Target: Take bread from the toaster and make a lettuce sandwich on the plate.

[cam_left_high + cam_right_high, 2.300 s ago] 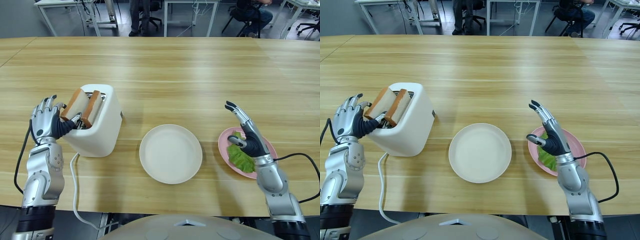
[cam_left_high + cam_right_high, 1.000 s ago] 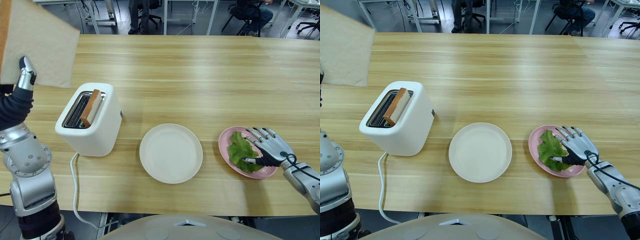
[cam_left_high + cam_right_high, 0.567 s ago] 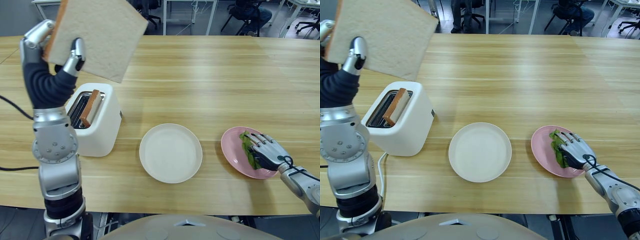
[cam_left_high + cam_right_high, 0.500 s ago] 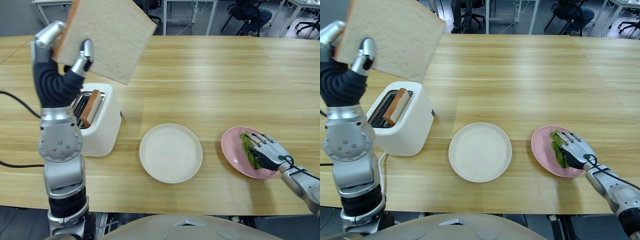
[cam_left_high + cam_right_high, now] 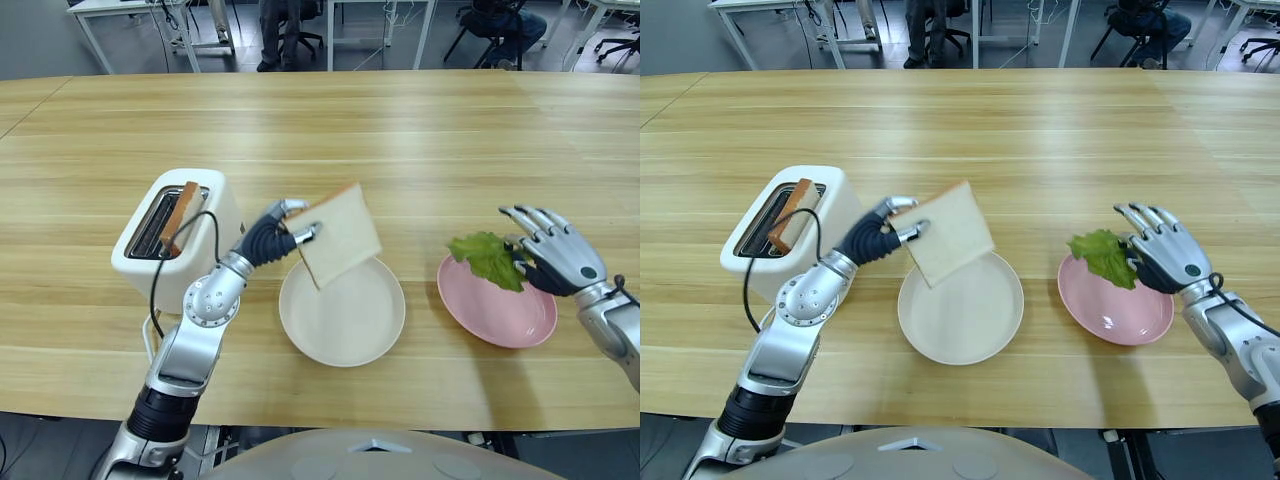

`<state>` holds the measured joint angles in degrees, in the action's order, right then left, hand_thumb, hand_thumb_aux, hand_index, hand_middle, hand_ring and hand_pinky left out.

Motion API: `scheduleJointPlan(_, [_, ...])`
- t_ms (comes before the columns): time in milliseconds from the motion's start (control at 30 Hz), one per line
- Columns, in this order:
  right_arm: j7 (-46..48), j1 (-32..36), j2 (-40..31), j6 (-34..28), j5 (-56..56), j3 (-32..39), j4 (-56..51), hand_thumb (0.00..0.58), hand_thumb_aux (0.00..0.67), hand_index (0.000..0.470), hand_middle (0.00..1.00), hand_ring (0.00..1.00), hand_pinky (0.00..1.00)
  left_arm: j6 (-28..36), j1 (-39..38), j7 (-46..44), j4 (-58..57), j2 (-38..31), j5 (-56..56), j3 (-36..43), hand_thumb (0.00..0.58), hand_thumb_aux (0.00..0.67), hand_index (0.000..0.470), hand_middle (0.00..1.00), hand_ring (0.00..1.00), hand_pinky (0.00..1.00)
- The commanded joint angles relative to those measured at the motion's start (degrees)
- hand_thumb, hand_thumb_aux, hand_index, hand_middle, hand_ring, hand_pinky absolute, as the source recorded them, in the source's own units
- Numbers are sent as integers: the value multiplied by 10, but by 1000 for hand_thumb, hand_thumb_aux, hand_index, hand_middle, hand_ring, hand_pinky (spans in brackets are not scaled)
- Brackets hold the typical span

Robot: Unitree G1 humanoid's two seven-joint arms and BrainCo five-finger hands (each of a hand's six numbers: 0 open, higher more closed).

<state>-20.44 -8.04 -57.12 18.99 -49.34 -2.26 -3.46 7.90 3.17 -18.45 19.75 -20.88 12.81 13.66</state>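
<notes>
1. Bread: a pale square slice (image 5: 340, 243), pinched by the left hand (image 5: 276, 236), tilts over the 11 o'clock rim of the round cream plate (image 5: 352, 332), not yet laid flat.
2. Green lettuce leaf (image 5: 486, 258), gripped by the right hand (image 5: 556, 262), hovers at 3 o'clock.
3. Second slice (image 5: 178, 216) sits in the white toaster (image 5: 190, 262), 9 o'clock.

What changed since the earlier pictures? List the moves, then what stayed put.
The left hand pulled one bread slice out of the toaster, raised it high, then brought it down, tilted, over the white plate. The right hand closed on the lettuce leaf and lifted it off the pink plate. The toaster, the second slice in its slot and both plates stayed put.
</notes>
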Motion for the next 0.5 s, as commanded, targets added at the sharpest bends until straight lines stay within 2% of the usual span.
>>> scheduleJointPlan(33, [24, -1, 5, 8, 15, -11, 40, 580, 670, 460, 0, 0, 0, 3, -1, -47, -51, -22, 10, 33, 580, 670, 460, 1000, 1000, 1000])
scheduleJointPlan(300, [70, 14, 40, 19, 24, 2, 112, 580, 670, 460, 0, 0, 0, -19, 36, -108, -185, -22, 19, 92, 580, 670, 460, 1000, 1000, 1000])
scheduleJointPlan(467, [111, 31, 75, 30, 34, 24, 151, 580, 670, 460, 0, 0, 0, -69, 73, -102, -247, -1, 31, 108, 580, 670, 460, 1000, 1000, 1000])
scheduleJointPlan(500, [117, 34, 82, 32, 34, 28, 156, 580, 670, 460, 0, 0, 0, -85, 80, -99, -256, 4, 31, 110, 576, 615, 422, 1000, 1000, 1000])
